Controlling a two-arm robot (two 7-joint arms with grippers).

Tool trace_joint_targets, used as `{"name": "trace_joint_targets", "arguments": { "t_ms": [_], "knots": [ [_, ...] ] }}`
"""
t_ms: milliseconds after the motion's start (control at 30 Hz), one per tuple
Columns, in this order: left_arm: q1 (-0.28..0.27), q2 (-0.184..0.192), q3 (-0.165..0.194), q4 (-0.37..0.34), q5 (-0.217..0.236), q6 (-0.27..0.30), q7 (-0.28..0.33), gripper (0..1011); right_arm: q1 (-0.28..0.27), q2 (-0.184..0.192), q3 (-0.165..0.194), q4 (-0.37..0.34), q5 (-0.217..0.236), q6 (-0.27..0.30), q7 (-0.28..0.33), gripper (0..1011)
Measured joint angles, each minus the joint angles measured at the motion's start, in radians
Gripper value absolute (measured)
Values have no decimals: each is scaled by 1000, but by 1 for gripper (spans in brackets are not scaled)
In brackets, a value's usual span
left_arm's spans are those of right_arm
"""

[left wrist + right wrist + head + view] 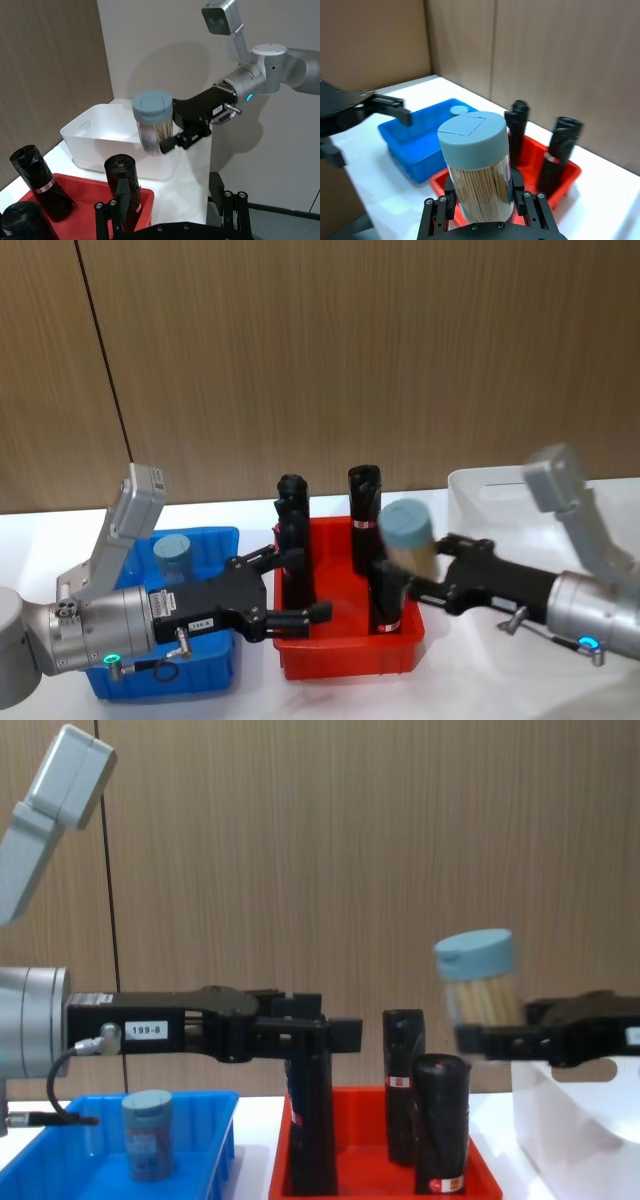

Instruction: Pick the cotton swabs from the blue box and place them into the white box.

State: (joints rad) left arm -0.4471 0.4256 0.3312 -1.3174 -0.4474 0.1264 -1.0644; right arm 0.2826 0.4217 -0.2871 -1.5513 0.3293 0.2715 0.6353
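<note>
Brown wood wall [350, 360] stands behind my white table [40, 530]. My right gripper [405, 575] pinches one jar of cotton swabs [405, 530] by its sides and holds it up over the red tray [340, 655], near the white box [480, 485]. My left gripper [305, 583] is spread wide in the air over the tray's left edge. A second jar [173, 553] stands in the blue box [215, 540].

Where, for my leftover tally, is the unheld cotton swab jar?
Head view: the jar stands upright in the blue box, on the robot's left, near its far wall.
</note>
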Motion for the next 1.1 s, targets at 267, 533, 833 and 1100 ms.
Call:
{"name": "trace_joint_targets", "arguments": {
  "t_ms": [267,533,833,1100],
  "knots": [
    [0,0,0,0,0,0,0,1003,-6,35,38,13,38,-12,-60,659],
    [0,0,0,0,0,0,0,1003,3,56,65,57,50,-21,-130,658],
    [0,0,0,0,0,0,0,1003,38,53,73,145,20,-28,-191,658],
    [0,0,0,0,0,0,0,1003,86,37,69,257,-25,-34,-228,658]
  ]
}}
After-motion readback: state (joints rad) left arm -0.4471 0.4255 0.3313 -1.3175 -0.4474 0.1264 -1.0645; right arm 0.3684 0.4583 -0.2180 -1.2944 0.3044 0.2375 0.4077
